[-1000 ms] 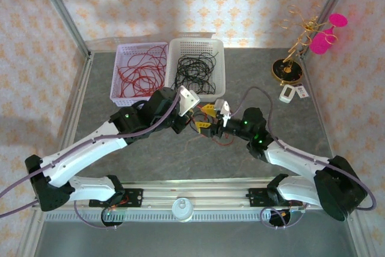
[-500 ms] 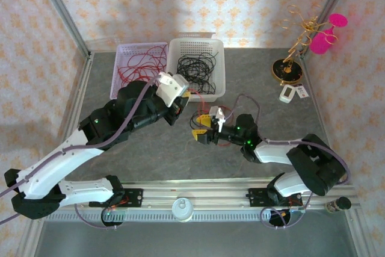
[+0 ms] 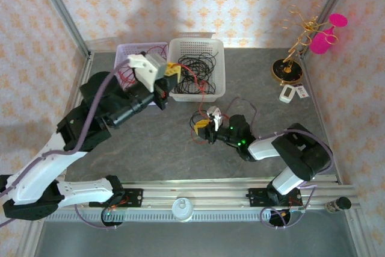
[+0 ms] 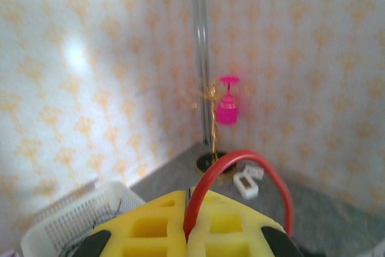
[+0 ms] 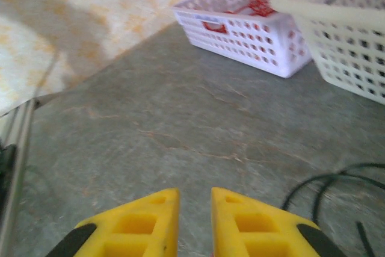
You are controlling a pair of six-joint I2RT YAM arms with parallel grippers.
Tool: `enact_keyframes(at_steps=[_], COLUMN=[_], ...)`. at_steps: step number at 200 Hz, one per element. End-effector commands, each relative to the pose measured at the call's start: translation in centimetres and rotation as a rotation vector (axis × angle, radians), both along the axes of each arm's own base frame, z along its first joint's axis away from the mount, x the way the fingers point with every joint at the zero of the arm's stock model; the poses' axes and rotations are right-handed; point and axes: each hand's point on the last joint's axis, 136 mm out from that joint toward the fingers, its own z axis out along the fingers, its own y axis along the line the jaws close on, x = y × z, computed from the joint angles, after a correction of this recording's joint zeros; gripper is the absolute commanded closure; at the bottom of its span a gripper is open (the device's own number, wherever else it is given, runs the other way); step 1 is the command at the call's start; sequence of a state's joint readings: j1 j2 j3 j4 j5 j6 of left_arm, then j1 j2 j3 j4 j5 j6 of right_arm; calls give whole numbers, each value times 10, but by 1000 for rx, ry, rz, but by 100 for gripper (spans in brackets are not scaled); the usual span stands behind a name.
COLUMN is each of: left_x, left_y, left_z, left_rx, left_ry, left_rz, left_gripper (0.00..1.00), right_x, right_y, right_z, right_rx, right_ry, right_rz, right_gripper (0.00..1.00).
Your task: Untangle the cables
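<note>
My left gripper [image 3: 173,70] hangs raised by the baskets' front, shut on a red cable [image 4: 264,164] that arches up and right out of its yellow fingers [image 4: 150,227]. That red cable [image 3: 195,80] slants down across the white basket's front to a small red and black clump of cables [image 3: 204,118] on the table. My right gripper [image 3: 198,127] lies low at this clump. In the right wrist view its jaws [image 5: 194,200] stand a narrow gap apart with bare table between the tips. Black cable loops [image 5: 325,185] lie just right of them.
A lavender basket [image 3: 139,46] with red cables and a white basket [image 3: 195,41] with black cables stand at the back. A gold stand with a pink glass [image 3: 328,34] and white tags [image 3: 293,92] sit at the back right. Metal frame posts border the table.
My left arm has lifted and swung back and left toward the baskets, drawing the red cable out. The right gripper has dropped toward the table and narrowed its jaws.
</note>
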State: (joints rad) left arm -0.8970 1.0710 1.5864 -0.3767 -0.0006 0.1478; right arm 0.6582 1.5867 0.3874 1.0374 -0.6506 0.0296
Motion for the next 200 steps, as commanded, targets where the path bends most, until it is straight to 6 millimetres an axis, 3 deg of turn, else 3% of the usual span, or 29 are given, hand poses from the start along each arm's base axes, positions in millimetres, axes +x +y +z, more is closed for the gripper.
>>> enact_keyframes(at_steps=[1,80,100,122,154,181,200], left_x=[-12,-12,-18,-26,-19,-3,8], left_y=[36,89,106,111,111,105,108], left_z=[65,152,181,201,209,196,184], left_rx=[-149,-256,-308,-344,-321,-268,-246], left_ry=[-147,-309,-375,-434,-453,-415,-391], left_rz=[83,323,381,378,427,490,564], left_gripper=[100,100,100,100,100,100,100], right_x=[25,33,33,31,29,26,25], right_y=[-9,-49,-55,-60,-63,-67,-68], right_z=[-9,-47,-52,-57,-59,-49,-36], right_rx=[-16,-64,-67,-67,-70,-66,-66], right_ry=[41,136,146,160,173,160,142], right_rz=[-154,-378,-406,-427,-440,-443,-439], right_gripper=[79,83,83,84,84,82,76])
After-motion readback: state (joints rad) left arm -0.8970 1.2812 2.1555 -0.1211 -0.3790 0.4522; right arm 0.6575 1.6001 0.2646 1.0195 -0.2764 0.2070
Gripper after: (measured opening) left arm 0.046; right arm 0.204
